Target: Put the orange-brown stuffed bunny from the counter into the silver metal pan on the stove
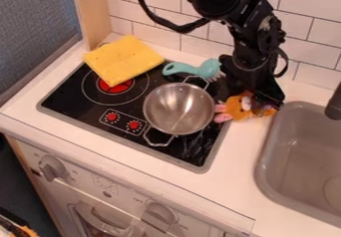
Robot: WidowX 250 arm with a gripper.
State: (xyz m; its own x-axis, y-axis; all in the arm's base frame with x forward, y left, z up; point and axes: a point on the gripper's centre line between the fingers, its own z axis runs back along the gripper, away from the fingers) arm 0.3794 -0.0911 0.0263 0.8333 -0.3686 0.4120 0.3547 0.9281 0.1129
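The black gripper hangs down at the right rear of the stove, between the pot and the sink. Directly below it, touching or nearly touching, lies an orange plush toy with pink parts toward the pot; the gripper partly hides its top. A steel pot with two handles stands on the right side of the black cooktop. Behind the pot lies a teal brush, its head close to the gripper. A yellow cloth covers the cooktop's rear left corner.
The grey sink is set into the white counter at the right, with a dark faucet at its edge. A tiled wall runs behind the stove, and a wooden panel stands at the back left.
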